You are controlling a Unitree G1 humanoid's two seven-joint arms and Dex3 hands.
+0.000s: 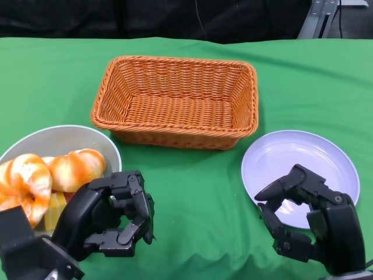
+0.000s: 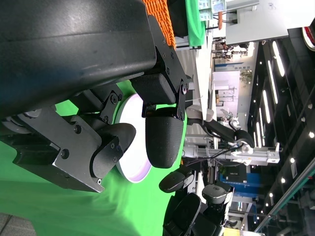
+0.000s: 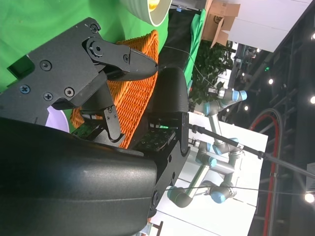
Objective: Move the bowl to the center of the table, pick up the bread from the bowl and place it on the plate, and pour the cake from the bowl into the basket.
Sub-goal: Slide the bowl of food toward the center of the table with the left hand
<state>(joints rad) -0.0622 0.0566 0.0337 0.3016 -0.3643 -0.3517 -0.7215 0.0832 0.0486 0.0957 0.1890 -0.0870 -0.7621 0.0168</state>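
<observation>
Judging from the head view, no step of the task appears complete. The grey round bowl [image 1: 105,140] sits at the bench's left side, partly cut off by the picture edge, not at centre; two glazed orange-and-white bread rolls [image 1: 76,168] and a yellow piece — probably the cake [image 1: 54,211] — lie inside it. The pale lilac round plate [image 1: 326,153] at the right and the orange woven wicker basket [image 1: 175,102] at the middle rear both hold nothing.

The left hand [image 1: 116,216] hovers just beside the bowl's near rim, fingers curled in, grasping nothing. The right hand [image 1: 306,219] hangs over the plate's near edge, likewise curled and unladen.

Open green cloth on the bench [image 1: 198,192] lies between bowl and plate, in front of the basket — room enough, by appearance, to slide the bowl inward. The basket's near wall bounds that space behind.
</observation>
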